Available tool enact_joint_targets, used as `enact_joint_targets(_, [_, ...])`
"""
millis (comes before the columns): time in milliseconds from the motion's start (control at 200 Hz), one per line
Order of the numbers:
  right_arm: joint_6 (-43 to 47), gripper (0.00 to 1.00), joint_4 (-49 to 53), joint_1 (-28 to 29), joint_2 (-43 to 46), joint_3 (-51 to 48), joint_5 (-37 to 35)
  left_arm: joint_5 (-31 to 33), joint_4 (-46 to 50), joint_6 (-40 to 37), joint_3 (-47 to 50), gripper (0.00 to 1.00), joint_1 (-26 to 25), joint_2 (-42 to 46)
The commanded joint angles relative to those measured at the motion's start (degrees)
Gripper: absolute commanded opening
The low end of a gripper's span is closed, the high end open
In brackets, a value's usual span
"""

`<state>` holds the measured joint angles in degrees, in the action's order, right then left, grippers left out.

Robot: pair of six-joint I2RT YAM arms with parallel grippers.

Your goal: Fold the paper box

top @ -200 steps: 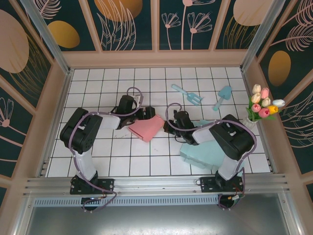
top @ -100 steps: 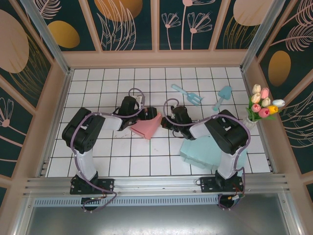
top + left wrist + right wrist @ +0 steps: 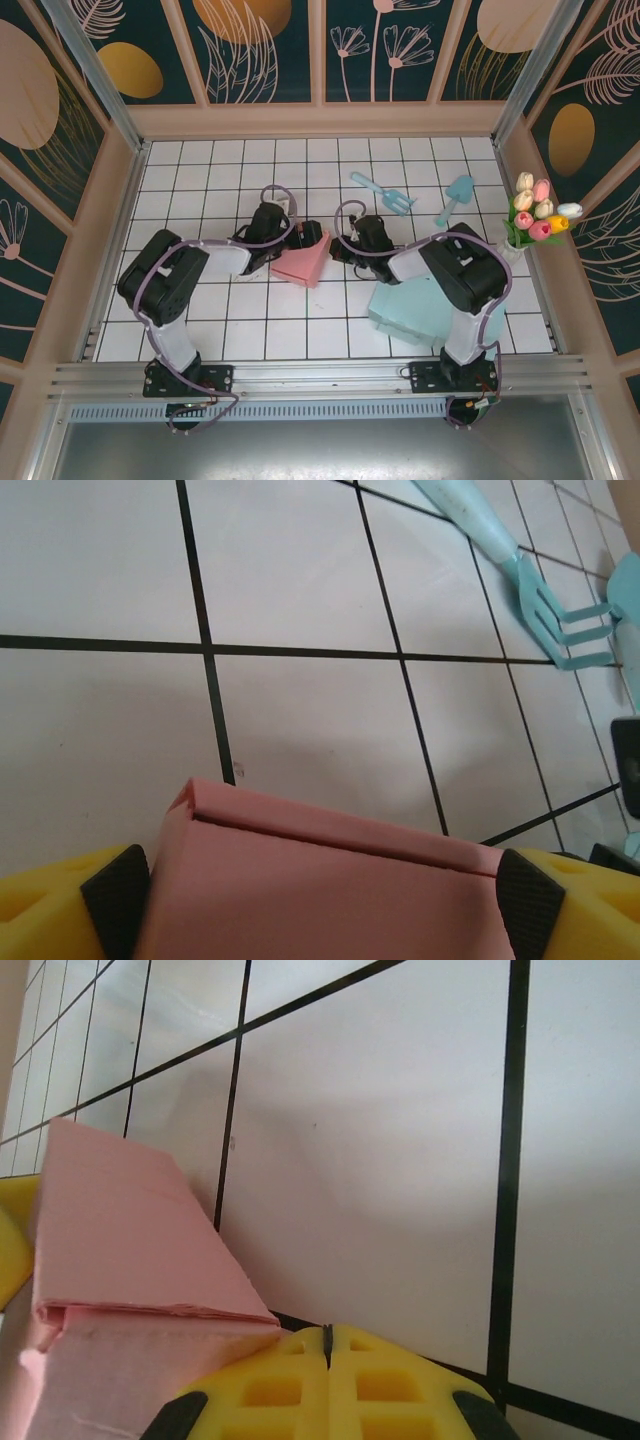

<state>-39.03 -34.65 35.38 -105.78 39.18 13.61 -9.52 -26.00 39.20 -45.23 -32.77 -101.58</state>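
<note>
The pink box (image 3: 305, 262) is lying near the middle of the counter (image 3: 200, 170), partly flattened, with one creased edge facing up in the left wrist view. The left gripper (image 3: 287, 240) is reaching in from the box's left side with its jaws standing wide. In its own camera the box (image 3: 330, 845) is sitting between the dark pads (image 3: 118, 892), spanning the gap from one to the other. I cannot tell whether the pads are pressing on it or only flanking it. The right gripper (image 3: 347, 246) is coming at the box from the opposite side with its jaws fully closed and holding nothing. In its wrist view the closed tip (image 3: 327, 1358) is sitting just beside the lower corner of the box (image 3: 120, 1230), where the layered paper edges are showing.

The step in hand looks like shaping a fold: the left arm is bracing the body while the right one is acting as a blunt pusher. The box is looking far from finished, since it is reading as a slanted wedge and no upright walls are showing.

The next move is likely calling for the closed tip to be pushing a flap or side along its crease. Meanwhile the wide jaws should be keeping the box from sliding on the smooth tiles. Too hard a push is risking a crumpled panel
</note>
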Motion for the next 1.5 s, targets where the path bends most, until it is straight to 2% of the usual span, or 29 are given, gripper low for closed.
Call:
enact_joint_targets(0, [1.83,0.00,3.97,-0.60,1.10,-3.54,-0.17,1.55,0.74,4.17,2.09,0.92,-0.97,4.79])
enact_joint_targets(265, [3.16,0.00,6.17,-2.04,5.98,-6.99,-3.12,2.97,-0.85,7.11,5.95,0.93,2.86,5.40])
enact_joint_targets(390, [2.80,0.00,6.27,-1.74,9.51,-10.11,-2.71,3.53,-1.16,7.13,8.86,0.93,3.00,8.93])
enact_joint_targets(560, [0.16,0.00,4.86,1.75,14.78,-15.81,-2.45,-0.45,-4.58,8.39,16.16,0.92,2.90,15.59])
enact_joint_targets(696, [-2.35,0.00,4.65,7.63,16.80,-17.82,-3.70,-2.42,-7.01,9.70,20.53,0.92,2.42,17.95])
enact_joint_targets(826, [-5.20,0.00,3.46,13.04,16.16,-18.03,-5.08,-2.02,-8.27,10.71,23.03,0.92,0.97,19.69])
enact_joint_targets(1061, [-7.29,0.00,2.06,17.37,13.35,-15.51,-6.08,1.23,-7.14,11.51,24.02,0.92,-2.32,21.94])
enact_joint_targets(1221, [-7.53,0.00,1.64,18.14,11.22,-14.23,-6.86,3.47,-7.30,12.56,25.47,0.92,-3.09,23.22])
enact_joint_targets(1496, [-8.35,0.00,-1.58,18.24,8.45,-13.48,-5.08,3.27,-10.71,15.45,27.35,0.92,-5.42,22.56])
